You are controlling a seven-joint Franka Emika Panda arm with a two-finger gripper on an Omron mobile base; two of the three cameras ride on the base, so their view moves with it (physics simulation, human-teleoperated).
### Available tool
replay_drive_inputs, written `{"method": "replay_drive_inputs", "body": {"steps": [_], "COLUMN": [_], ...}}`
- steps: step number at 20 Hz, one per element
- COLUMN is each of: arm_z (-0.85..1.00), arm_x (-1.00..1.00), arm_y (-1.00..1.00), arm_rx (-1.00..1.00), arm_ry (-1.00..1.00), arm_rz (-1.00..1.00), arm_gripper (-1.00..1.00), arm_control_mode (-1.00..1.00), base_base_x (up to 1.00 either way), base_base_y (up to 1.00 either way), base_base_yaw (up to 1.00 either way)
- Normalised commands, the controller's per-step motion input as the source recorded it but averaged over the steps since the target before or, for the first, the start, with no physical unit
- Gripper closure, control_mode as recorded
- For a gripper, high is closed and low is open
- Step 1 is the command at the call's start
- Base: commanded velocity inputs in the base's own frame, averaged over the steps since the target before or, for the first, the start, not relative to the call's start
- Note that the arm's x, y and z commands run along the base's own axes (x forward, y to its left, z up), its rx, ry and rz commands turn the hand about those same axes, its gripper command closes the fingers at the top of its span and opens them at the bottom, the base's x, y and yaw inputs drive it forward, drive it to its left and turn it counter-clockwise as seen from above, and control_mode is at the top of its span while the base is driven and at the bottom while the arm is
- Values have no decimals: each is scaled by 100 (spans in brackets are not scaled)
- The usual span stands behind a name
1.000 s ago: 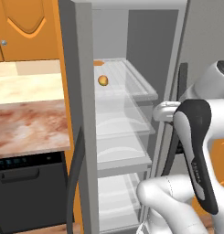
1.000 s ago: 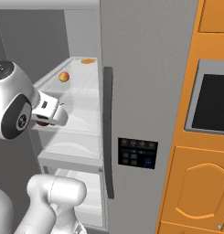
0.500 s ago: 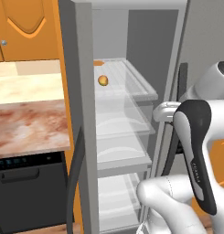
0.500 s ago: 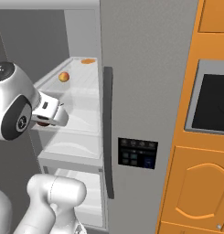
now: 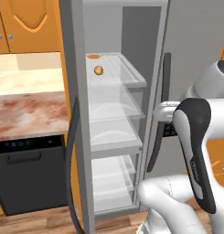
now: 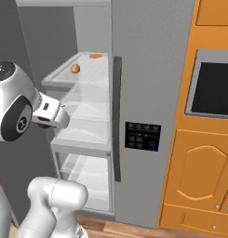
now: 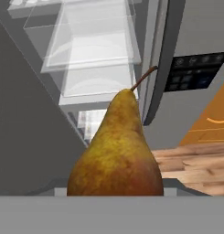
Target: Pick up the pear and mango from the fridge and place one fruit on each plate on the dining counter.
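Observation:
The pear [image 7: 115, 151], brownish-gold with a thin stem, stands upright right in front of the hand camera, held in my gripper [image 6: 54, 118], which is shut on it; the fruit hides the fingertips. My hand hovers outside the open fridge [image 5: 131, 32], level with its middle shelves and close to the door's long dark handle [image 6: 117, 116]. The mango [image 5: 98, 70], small and yellow-orange, lies on the top glass shelf [image 5: 127, 75]; from the right it shows as the mango [image 6: 75, 69]. The plates and the dining counter are out of view.
A flat orange item [image 5: 93, 56] lies at the back of the top shelf. A marbled counter [image 5: 26, 109] over a black dishwasher [image 5: 31, 173] flanks the fridge on the left. Orange cabinets with a built-in oven [image 6: 213, 88] stand to the right.

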Motion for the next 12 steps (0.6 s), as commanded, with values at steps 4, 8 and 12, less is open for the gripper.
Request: {"method": "replay_drive_inputs", "body": {"steps": [4,8,12], "arm_z": [0,0,0], "arm_x": [0,0,0], "arm_y": [0,0,0], "arm_rx": [0,0,0], "arm_ry": [0,0,0], "arm_rz": [0,0,0], "arm_gripper": [100,100,100], "arm_control_mode": [100,100,100], "base_base_x": [-93,-69,-42], "base_base_y": [0,-4,-8], "base_base_yaw": [0,43,82]}}
